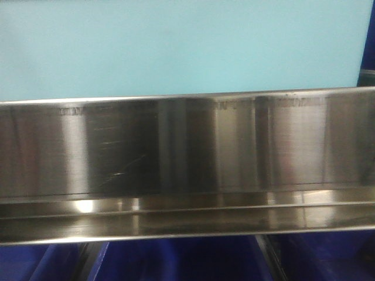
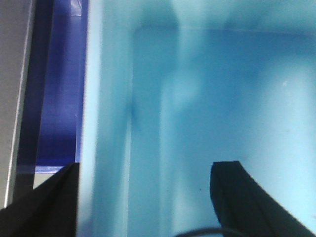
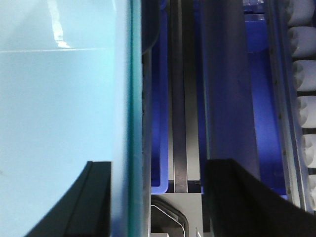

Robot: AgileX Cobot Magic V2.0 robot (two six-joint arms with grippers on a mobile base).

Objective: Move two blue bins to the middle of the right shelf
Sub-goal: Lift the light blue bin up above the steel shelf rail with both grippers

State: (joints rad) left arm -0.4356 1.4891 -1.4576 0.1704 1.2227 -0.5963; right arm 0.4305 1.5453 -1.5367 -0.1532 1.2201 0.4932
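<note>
Above the steel front rail [image 1: 187, 146] of the right shelf middle, front view: one pale blue bin [image 1: 176, 47], long axis along the rail, filling almost the whole bay. Base hidden behind the rail, so cannot tell whether seated on the deck or held just over it. Second one not in any view.

Left gripper [image 2: 148, 165]: parted, astride the bin's left end wall [image 2: 103, 123]. Outer finger against the outside face, inner finger well apart inside the cavity. Not pinching.

Right gripper [image 3: 158, 163]: likewise parted, astride the right end wall [image 3: 123, 98]. Inner finger close to the wall, outer finger apart from it.

One arm per end, neither nearer.

Room: tight at both ends. Dark blue bin [image 3: 160, 123] just beside the right wall, then a grey upright [image 3: 224, 74], then white rolls [image 3: 303, 74] further out. Another dark blue neighbour [image 2: 61, 98] just beside the left wall.

Judged: any coming move best kept along the walls, no sideways sweep.
</note>
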